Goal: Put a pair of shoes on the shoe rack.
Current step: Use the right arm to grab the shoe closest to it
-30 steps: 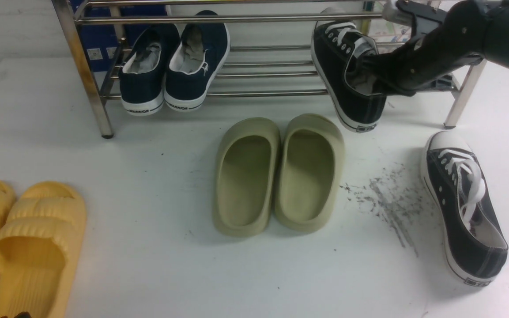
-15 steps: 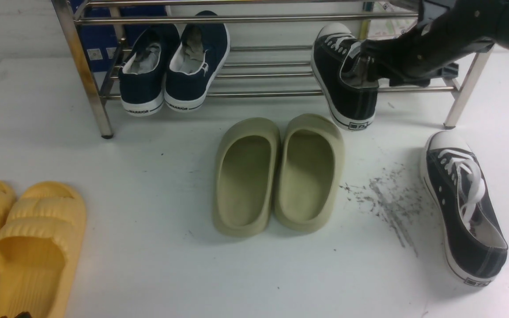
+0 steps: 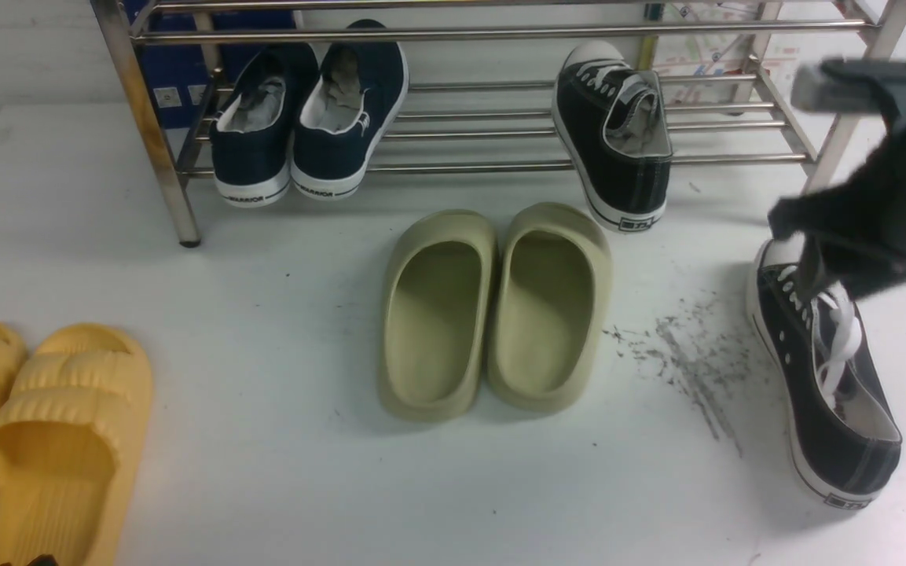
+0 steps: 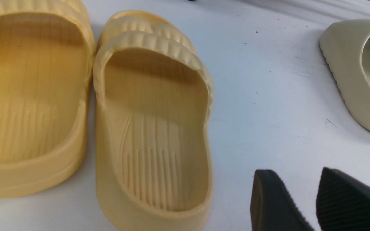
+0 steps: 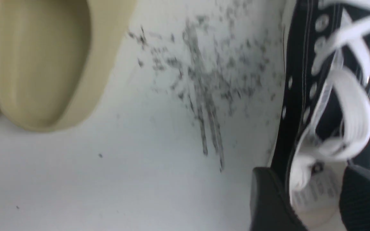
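Note:
One black canvas sneaker with a white toe cap rests on the lower tubes of the steel shoe rack, its heel hanging over the front tube. The other sneaker lies on the white table at the right; its laces also show in the right wrist view. My right gripper hovers open over that sneaker's toe and laces. In the right wrist view its jaws stand apart on either side of the tongue. My left gripper is open and empty over bare table.
Navy slip-ons sit on the rack's left part. Olive-green slippers lie mid-table in front of the rack. Yellow slippers lie at the near left, beside my left gripper. Dark scuff marks lie left of the loose sneaker.
My right gripper let go of the first sneaker on the rack's lower shelf, then drew back right and down over the second sneaker. The left arm has not moved.

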Controlling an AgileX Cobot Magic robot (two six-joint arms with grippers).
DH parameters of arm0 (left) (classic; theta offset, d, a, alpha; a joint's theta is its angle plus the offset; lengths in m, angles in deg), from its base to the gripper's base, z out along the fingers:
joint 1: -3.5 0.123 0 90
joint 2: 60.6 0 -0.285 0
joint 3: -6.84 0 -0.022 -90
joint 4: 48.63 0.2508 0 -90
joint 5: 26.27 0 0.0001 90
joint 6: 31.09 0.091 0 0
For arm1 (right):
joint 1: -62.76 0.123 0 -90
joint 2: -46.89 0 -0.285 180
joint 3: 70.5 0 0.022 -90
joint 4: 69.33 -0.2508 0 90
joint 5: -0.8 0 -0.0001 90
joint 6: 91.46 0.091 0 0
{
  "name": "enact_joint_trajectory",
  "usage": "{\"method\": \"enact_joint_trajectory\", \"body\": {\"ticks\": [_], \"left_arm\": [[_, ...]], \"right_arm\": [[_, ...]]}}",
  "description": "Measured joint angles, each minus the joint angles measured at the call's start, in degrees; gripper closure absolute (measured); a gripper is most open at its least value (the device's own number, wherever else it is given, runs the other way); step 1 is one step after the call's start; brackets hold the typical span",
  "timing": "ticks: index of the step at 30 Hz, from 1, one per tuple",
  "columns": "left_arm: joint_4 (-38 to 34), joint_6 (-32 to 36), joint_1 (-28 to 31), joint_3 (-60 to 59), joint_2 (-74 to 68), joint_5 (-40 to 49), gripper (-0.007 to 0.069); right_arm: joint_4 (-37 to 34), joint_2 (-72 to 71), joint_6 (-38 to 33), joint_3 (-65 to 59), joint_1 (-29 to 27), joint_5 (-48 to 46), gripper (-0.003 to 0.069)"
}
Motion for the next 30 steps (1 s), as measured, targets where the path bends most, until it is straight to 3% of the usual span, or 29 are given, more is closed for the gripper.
{"method": "enact_joint_trajectory", "body": {"ticks": [8, 14, 19, 22, 30], "left_arm": [[0.0, 0.0, 0.0, 0.0, 0.0, 0.0, 0.0389], [0.0, 0.0, 0.0, 0.0, 0.0, 0.0, 0.0388], [0.0, 0.0, 0.0, 0.0, 0.0, 0.0, 0.0387], [0.0, 0.0, 0.0, 0.0, 0.0, 0.0, 0.0387], [0.0, 0.0, 0.0, 0.0, 0.0, 0.0, 0.0387]], "right_arm": [[-1.0, -2.9, 1.8, -21.0, 0.0, 17.7, 0.0330], [-0.6, -0.5, 1.5, -25.4, 0.0, 29.3, 0.0339], [0.0, 0.1, 0.1, -25.6, 0.0, 30.2, 0.0461], [0.6, -1.2, 0.1, -26.0, 0.0, 29.6, 0.0622], [2.9, -7.5, -6.7, -22.0, 0.2, 22.0, 0.0641]]}}
